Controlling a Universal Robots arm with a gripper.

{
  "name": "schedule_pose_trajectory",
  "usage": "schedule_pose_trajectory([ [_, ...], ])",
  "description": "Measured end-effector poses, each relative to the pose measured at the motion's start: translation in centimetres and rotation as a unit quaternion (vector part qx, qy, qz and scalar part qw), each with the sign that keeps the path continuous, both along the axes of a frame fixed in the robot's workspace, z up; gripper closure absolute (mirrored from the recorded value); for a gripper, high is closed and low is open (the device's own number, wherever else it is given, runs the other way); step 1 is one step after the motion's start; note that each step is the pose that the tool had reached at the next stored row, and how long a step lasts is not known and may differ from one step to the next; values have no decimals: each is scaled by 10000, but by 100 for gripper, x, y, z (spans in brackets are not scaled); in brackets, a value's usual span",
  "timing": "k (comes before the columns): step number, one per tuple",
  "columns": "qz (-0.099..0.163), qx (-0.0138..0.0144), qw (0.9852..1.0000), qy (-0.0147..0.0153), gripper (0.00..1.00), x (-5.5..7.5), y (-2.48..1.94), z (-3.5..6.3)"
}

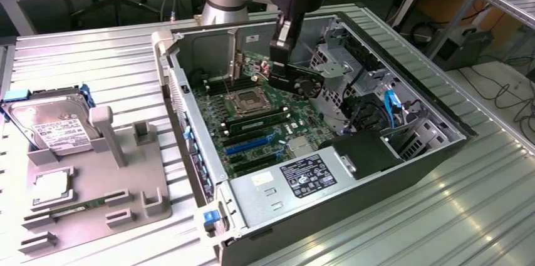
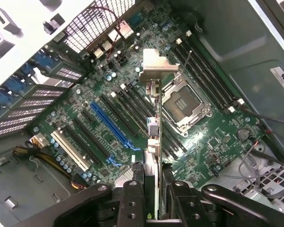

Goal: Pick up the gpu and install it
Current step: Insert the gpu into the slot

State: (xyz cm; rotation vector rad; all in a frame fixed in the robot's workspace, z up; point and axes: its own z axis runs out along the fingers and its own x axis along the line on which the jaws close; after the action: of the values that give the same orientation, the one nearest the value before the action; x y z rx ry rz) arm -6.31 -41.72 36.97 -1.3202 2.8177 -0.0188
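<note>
While the gripper (image 2: 153, 201) clamps the gpu (image 2: 154, 142) edge-on between its fingers, the card hangs upright above the motherboard (image 2: 213, 142), its metal bracket (image 2: 157, 68) leading, probably so it can drop straight down. Open board lies beside the blue slot (image 2: 111, 125); the case wall (image 1: 180, 91) and drive cage (image 1: 334, 69) hem it in.

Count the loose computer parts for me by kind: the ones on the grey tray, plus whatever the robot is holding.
hard drive: 1
memory stick: 1
square silvery chip: 1
gpu, held in the fingers: 1
Total: 4
</note>
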Motion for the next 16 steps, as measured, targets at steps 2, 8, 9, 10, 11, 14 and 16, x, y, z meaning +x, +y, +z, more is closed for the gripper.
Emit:
schedule_pose_trajectory([
  [2,53,0,10000,0,74,0,0,0],
  [8,216,0,9998,0,74,0,0,0],
  [9,245,0,9997,0,74,0,0,0],
  [10,273,0,9996,0,74,0,0,0],
  [11,297,0,9996,0,74,0,0,0],
  [14,377,0,9993,0,74,0,0,0],
  [16,427,0,9991,0,74,0,0,0],
])
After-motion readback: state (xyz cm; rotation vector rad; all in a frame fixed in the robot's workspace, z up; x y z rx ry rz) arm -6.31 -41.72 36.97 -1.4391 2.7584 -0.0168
